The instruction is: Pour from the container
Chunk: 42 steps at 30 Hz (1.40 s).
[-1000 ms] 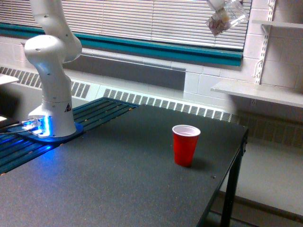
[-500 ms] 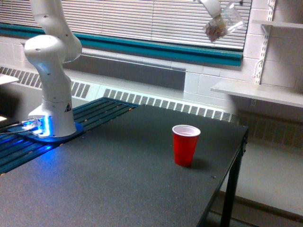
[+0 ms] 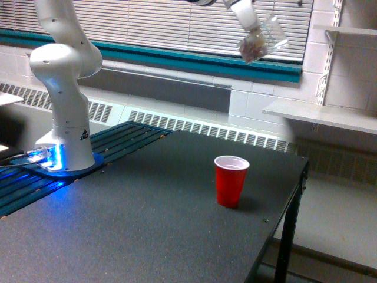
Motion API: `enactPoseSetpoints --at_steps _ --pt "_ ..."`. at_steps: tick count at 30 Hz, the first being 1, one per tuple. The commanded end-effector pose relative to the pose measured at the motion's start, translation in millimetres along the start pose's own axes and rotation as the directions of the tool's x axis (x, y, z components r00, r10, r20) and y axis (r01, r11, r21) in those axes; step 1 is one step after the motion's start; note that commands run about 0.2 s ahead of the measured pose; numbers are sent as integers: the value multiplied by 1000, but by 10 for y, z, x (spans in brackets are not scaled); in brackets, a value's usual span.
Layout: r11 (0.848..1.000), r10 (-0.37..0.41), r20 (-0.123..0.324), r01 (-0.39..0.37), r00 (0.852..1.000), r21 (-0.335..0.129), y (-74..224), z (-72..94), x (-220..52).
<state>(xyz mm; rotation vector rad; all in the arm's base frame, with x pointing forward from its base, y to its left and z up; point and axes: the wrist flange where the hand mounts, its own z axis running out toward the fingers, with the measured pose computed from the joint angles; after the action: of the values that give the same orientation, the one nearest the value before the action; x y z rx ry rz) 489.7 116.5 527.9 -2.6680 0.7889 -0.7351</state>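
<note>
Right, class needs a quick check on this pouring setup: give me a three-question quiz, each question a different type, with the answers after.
1. True or false: the red cup lies on its side on the black table.
2. Multiple choice: the clear container with brownish bits is
A) standing on the table
B) held tilted high above the table
C) inside the red cup
3. Fill in: the robot's white base stands toward the exterior view's ____.

Key
1. False; it stands upright, open end up.
2. B; the gripper holds it in front of the window blinds, well above the red cup.
3. Left.
</note>
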Motion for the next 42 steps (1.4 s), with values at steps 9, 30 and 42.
enactPoseSetpoints --at_steps 9,30,42 --pt "990 112 20 -110 994 -84 650 112 24" --pt "958 210 45 -196 977 -209 1509 430 81" --pt "940 246 86 -216 965 -265 1847 593 -66"
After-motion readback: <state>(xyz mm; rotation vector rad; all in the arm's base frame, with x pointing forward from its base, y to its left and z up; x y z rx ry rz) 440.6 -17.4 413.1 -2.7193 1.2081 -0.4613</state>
